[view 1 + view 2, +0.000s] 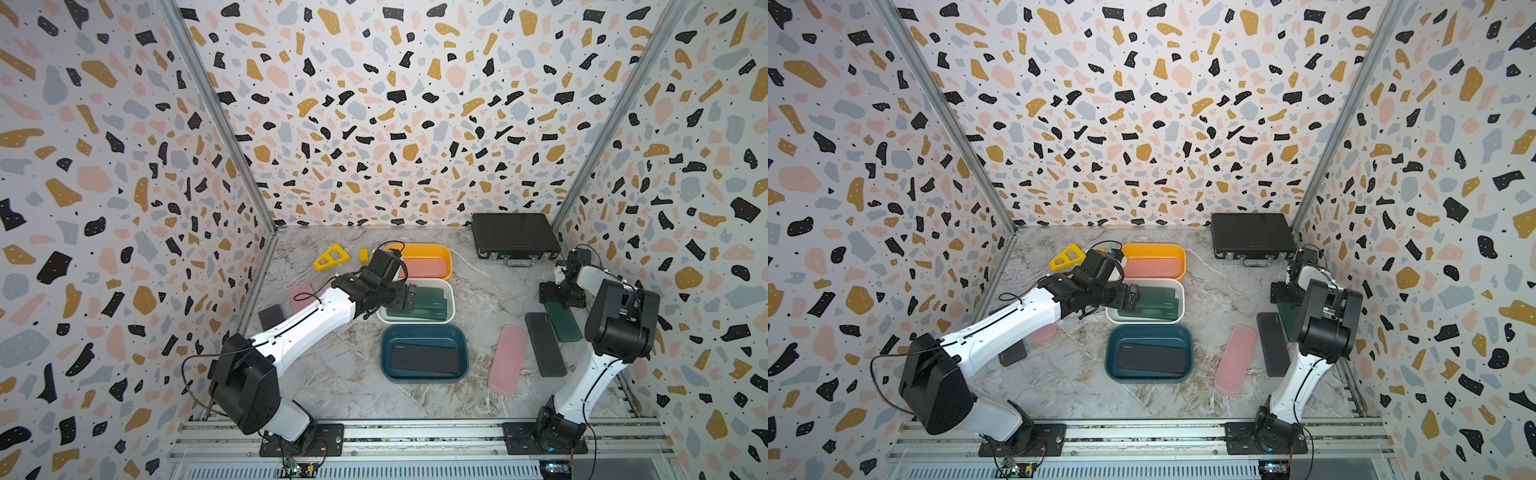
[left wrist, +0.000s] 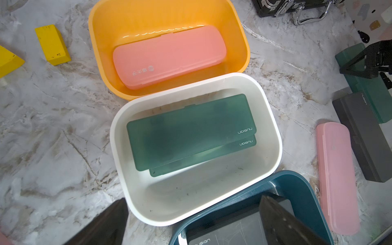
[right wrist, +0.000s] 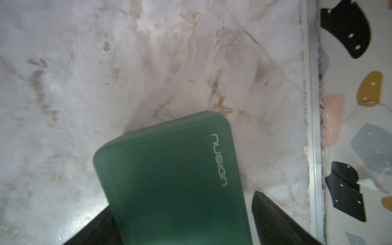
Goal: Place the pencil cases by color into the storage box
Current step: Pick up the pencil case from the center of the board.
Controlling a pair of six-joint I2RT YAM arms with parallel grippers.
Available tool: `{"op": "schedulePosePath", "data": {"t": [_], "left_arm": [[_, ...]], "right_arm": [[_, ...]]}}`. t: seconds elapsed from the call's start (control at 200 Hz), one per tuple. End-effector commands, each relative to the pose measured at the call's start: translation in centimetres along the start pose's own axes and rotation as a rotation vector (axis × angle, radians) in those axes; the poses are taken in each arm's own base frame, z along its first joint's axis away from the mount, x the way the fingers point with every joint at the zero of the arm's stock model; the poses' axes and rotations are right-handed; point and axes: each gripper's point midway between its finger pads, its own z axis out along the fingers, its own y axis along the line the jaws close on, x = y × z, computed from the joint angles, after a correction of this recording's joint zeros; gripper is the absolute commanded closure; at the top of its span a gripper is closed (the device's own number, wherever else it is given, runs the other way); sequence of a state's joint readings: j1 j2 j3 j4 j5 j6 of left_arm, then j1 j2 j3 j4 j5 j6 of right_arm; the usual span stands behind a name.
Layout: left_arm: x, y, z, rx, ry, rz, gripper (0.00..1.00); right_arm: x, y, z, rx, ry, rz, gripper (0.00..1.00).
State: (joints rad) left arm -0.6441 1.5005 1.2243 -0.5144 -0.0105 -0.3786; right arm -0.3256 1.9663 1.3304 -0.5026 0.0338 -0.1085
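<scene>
Lying between right gripper [image 3: 181,201] jaws: green case [image 3: 169,169]

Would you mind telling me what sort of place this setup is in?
Probably a robot test cell, not a home: a left arm and right arm bolted to an aluminium rail, terrazzo-print walls boxing in a marble-look tabletop.
</scene>
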Motion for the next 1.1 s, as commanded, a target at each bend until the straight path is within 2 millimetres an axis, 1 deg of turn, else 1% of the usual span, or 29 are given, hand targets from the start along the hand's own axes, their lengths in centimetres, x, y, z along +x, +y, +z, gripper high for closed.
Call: {"op": "schedulePosePath", "data": {"t": [0.0, 0.095, 0.135, 0.205, 0.26, 0.375, 0.506, 0.606, 0.851, 0.971, 1.096], "left_arm": [[-1.6, -0.5, -0.5, 0.02, -0.043, -0.013, 0.0], [-1.6, -0.5, -0.7, 0.021, -0.044, -0.015, 0.0], [-1.6, -0.5, -0.7, 0.022, -0.046, -0.016, 0.0], [-1.6, -0.5, -0.8, 0.023, -0.048, -0.017, 0.0], [-1.6, -0.5, -0.9, 0.022, -0.048, -0.017, 0.0], [-1.6, -0.5, -1.2, 0.024, -0.053, -0.02, 0.0], [-1.6, -0.5, -1.6, 0.027, -0.06, -0.023, 0.0], [-1.8, -0.6, -1.8, 0.033, -0.066, -0.029, 0.0], [-1.7, -0.6, -2.5, 0.039, -0.079, -0.053, 0.0], [-1.6, -0.6, -2.7, 0.048, -0.075, -0.073, 0.0], [-1.3, -0.6, -2.9, 0.061, -0.072, -0.096, 0.0]], "right_arm": [[1.9, 0.3, 0.2, -0.017, 0.063, 0.015, 0.11], [2.0, 0.4, 0.2, -0.024, 0.066, 0.016, 0.16], [1.9, 0.5, 0.2, -0.029, 0.066, 0.016, 0.21], [1.8, 0.6, 0.1, -0.037, 0.064, 0.016, 0.33], [1.6, 0.6, -0.1, -0.04, 0.061, 0.016, 0.36], [1.0, 0.6, -0.8, -0.04, 0.044, 0.014, 0.36], [0.2, 0.5, -2.0, -0.04, 0.013, 0.017, 0.37], [-0.3, 0.4, -3.3, -0.042, -0.015, 0.023, 0.38], [-0.8, 0.7, -6.8, -0.05, -0.113, 0.04, 0.39], [-1.1, 1.4, -8.8, -0.089, -0.177, 0.042, 0.4], [-1.6, 3.0, -10.9, -0.179, -0.261, 0.035, 0.41]]}}
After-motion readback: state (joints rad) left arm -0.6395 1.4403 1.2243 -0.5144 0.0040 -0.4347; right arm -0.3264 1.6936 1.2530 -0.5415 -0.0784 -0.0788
